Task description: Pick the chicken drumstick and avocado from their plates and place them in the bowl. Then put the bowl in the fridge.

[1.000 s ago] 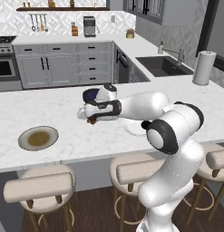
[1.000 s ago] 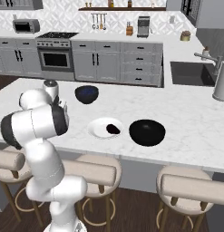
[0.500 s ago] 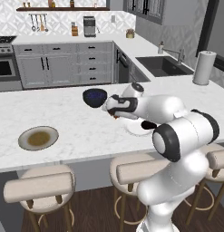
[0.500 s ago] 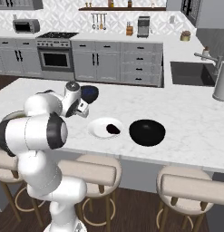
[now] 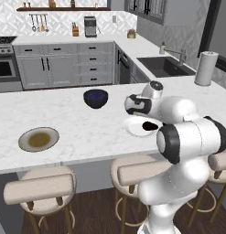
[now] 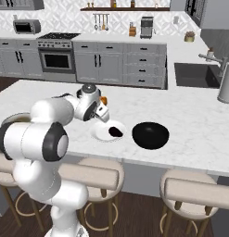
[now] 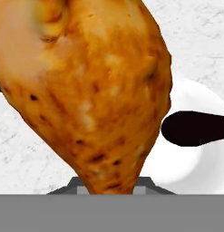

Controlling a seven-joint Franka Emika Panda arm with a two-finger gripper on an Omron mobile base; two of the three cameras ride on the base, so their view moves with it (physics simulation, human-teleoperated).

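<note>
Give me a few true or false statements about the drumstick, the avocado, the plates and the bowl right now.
1. The gripper holds the drumstick. True.
2. The avocado is in the bowl. False: it lies on the white plate.
3. The tan plate has nothing on it. True.
4. The bowl stands on the white plate. False: it stands apart, on the counter.
5. The drumstick is raw and pale. False: it is orange-brown.

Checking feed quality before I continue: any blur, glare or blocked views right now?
Hand view: the chicken drumstick sits so close that it looks soft and covers most of the frame; the avocado is a flat black shape on the white plate. Left base view: the arm partly hides that plate. Right base view: even light, no glare.
</note>
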